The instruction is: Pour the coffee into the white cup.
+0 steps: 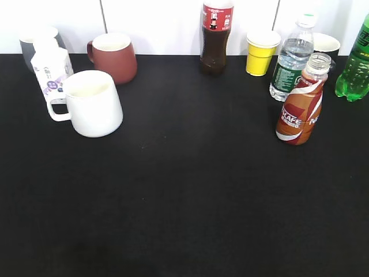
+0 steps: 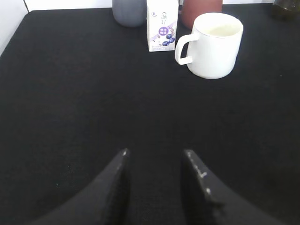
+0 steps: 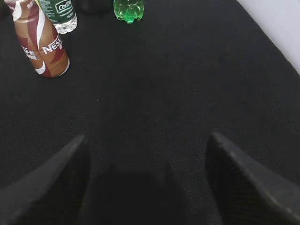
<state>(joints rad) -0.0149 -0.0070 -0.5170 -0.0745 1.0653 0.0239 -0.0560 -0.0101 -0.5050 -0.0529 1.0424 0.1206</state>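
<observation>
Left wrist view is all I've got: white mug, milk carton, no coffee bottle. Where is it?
Observer: The coffee bottle stands upright on the right side of the table, in front of the water bottle.
Operator: Cap on?
Observer: It looks off; the neck appears open in the exterior view.
Operator: Right tool near it?
Observer: No. The right tool is open and empty, with bare black table between it and the bottle.
Operator: Anything between the bottle and the white mug?
Observer: No, only bare table between them.
</observation>
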